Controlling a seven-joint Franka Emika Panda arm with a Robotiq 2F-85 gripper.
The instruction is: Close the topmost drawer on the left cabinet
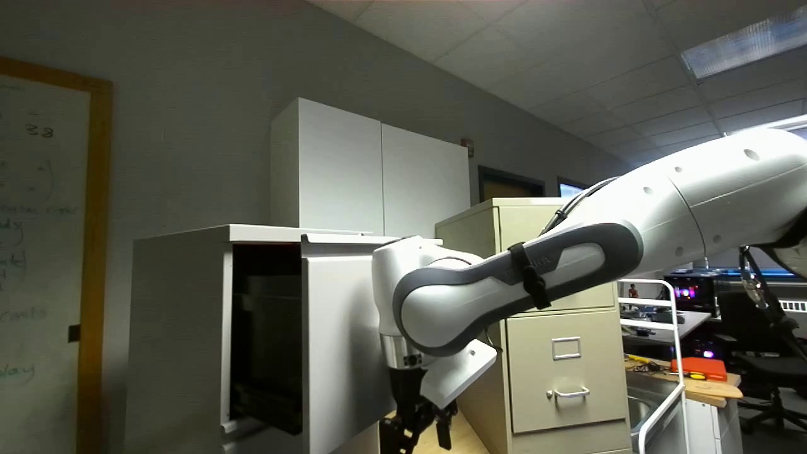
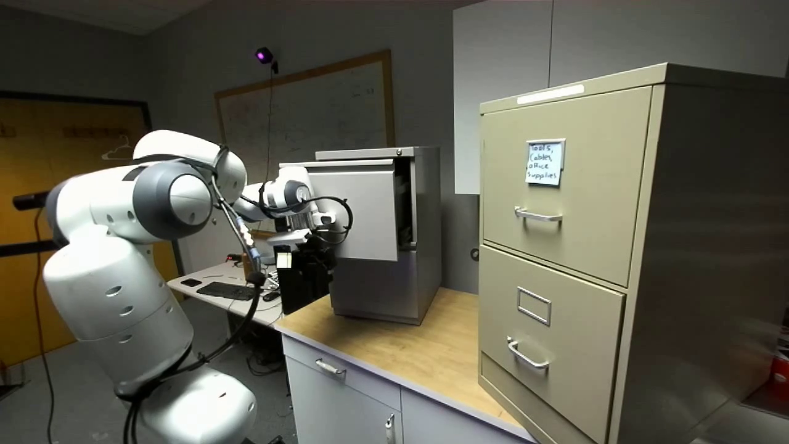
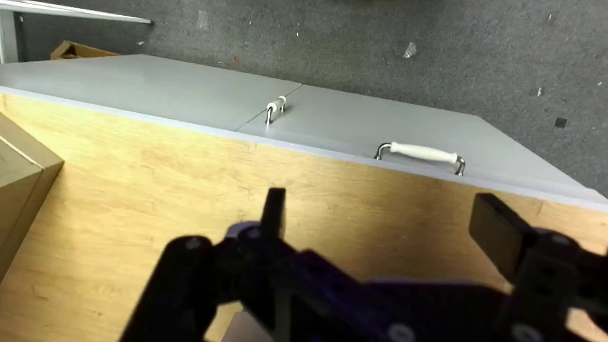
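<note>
The left cabinet [image 1: 173, 334] is a pale grey metal box, also seen in an exterior view [image 2: 429, 228]. Its topmost drawer [image 1: 340, 334] is pulled part way out, with a dark gap between front panel and body; the panel also shows in an exterior view [image 2: 363, 213]. My wrist is right in front of the panel, and I cannot tell whether it touches. My gripper [image 1: 419, 432] points down at the panel's lower edge. In the wrist view the gripper [image 3: 380, 204] is open, with nothing between its fingers. The drawer panel is not clearly seen there.
The wooden counter [image 2: 453, 327] lies below, above grey doors with white handles [image 3: 422, 153]. A beige filing cabinet [image 2: 558, 185] stands beside it, its drawers shut. A white two-door cupboard [image 1: 340, 170] is behind. A desk with a keyboard [image 2: 231, 291] is past the arm.
</note>
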